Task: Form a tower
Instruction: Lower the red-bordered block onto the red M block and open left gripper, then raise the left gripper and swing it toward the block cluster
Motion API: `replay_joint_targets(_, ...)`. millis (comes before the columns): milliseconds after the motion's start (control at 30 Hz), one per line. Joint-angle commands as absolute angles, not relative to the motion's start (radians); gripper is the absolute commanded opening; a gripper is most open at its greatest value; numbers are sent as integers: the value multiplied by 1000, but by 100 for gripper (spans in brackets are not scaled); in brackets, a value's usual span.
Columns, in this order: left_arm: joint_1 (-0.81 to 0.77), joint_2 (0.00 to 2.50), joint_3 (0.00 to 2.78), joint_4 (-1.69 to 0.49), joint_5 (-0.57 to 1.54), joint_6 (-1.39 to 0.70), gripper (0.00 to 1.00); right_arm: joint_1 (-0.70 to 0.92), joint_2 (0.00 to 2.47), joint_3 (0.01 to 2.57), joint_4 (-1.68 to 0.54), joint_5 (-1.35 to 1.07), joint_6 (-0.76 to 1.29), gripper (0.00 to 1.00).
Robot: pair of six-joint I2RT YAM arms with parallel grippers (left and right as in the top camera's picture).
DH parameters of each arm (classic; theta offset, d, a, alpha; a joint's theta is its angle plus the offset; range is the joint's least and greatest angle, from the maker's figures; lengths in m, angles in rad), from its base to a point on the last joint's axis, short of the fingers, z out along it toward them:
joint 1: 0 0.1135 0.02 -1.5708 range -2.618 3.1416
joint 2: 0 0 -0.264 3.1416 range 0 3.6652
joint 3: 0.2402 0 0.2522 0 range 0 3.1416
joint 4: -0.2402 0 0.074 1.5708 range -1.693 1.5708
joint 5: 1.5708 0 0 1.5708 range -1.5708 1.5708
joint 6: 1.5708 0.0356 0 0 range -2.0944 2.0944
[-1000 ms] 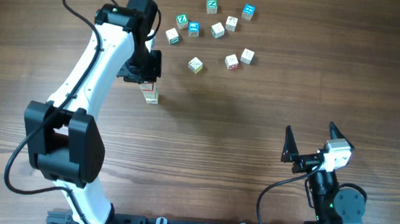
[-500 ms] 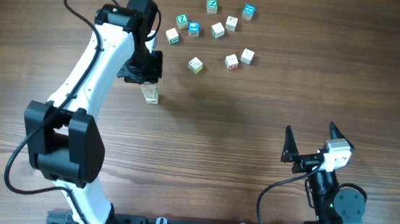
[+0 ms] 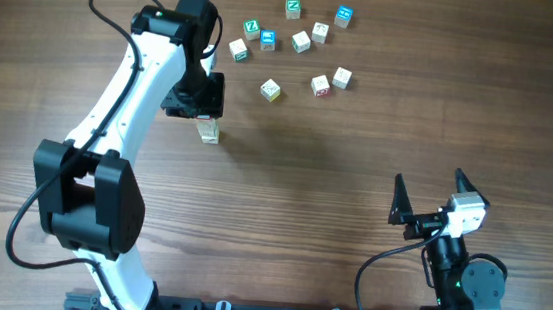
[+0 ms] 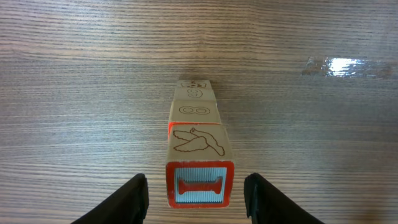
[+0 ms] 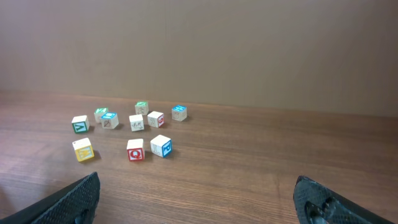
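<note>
The tower (image 4: 196,146) is a narrow column of pale wooden cubes, seen from above in the left wrist view. Its top cube (image 4: 198,184) has a red-framed face with a red bar shape. My left gripper (image 4: 196,200) straddles that top cube and is open, with a strip of table showing between the cube and each black finger (image 4: 132,200). From overhead, the tower (image 3: 208,132) pokes out just below the left gripper (image 3: 197,106). My right gripper (image 3: 428,193) stands open and holds nothing near the front right, far from the tower.
Several loose cubes (image 3: 299,39) with green, blue and red faces lie scattered at the back of the table, right of the left arm. They also show in the right wrist view, loose cubes (image 5: 134,127) beyond the right gripper (image 5: 199,198).
The left jaws have spread apart and let go of the tower's top cube. The cube stays on the column. The right arm has not moved.
</note>
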State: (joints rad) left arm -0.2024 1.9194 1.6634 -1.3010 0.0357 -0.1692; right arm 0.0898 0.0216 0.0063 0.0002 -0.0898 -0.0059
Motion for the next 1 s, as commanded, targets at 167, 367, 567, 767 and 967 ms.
replay_joint_targets(167,-208,1927,1653,-1306,47,-160,42,86,18,5,6,-105,-20,100)
replay_joint_targets(367,-208,1927,1653,-1316,21,-160,38,86,18,5,6,-106,-20,100)
replay_joint_targets(567,-208,1927,1653,-1317,21,-160,35,86,18,5,6,-106,-20,100)
replay_joint_targets(767,-208,1927,1653,-1317,21,-160,47,86,18,5,6,-105,-20,100)
replay_joint_targets(967,-208,1927,1653,-1296,21,-164,66,87,18,5,6,-106,-20,100)
